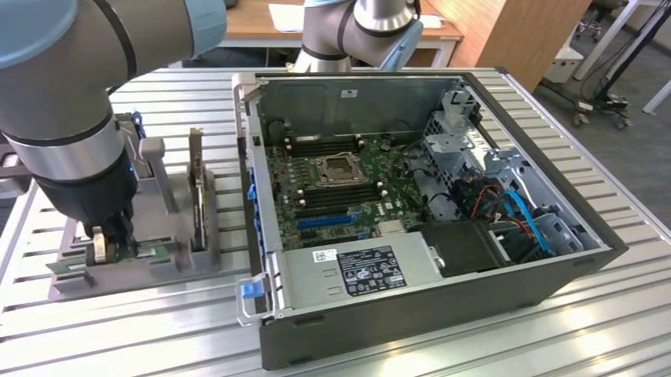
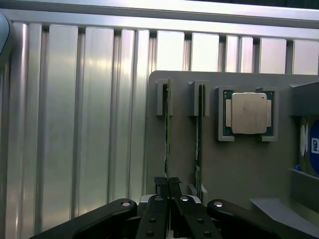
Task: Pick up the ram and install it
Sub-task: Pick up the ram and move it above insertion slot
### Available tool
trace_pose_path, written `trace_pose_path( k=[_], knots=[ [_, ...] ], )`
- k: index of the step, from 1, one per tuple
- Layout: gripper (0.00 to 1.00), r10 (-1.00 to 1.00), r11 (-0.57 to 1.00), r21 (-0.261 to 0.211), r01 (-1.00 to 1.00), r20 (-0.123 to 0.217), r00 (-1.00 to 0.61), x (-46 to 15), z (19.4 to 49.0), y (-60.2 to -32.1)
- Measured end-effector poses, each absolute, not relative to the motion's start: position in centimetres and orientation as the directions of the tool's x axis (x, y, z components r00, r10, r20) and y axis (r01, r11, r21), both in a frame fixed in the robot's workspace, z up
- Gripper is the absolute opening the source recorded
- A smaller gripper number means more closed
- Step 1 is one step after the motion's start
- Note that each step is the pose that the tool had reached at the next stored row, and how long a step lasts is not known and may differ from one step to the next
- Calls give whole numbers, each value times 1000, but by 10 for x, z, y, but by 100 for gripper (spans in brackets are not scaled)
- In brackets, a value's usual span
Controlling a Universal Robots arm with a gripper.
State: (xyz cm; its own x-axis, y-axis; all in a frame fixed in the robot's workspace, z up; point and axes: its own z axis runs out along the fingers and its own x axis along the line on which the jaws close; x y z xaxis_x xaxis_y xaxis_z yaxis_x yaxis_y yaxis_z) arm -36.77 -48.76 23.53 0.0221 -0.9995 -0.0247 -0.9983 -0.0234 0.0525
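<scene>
I had my hand [image 2: 167, 185] pinched shut on the ram [image 2: 167, 129], edge-up beside a second stick [image 2: 199, 134]. That made two, with open surface [image 2: 75, 129] alongside the holder [image 2: 239, 169].

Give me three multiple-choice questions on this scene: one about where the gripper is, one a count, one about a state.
1. Where is the gripper? A over the motherboard; B above the power supply; C at the grey holder.
2. How many ram sticks stand in the holder? A one; B two; C four.
3. The gripper is: A shut on the ram; B wide open; C holding the processor.
Answers: C, it hangs at the holder beside the computer case; B, two stand on edge in the wrist view; A, its fingertips pinch one stick.
</scene>
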Motion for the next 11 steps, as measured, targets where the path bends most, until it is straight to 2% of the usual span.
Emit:
trace_pose_path(
  k=[11],
  knots=[
    [11, -1000, -21, 52, -998, -24, 20, -368, 271, -488]
  ],
)
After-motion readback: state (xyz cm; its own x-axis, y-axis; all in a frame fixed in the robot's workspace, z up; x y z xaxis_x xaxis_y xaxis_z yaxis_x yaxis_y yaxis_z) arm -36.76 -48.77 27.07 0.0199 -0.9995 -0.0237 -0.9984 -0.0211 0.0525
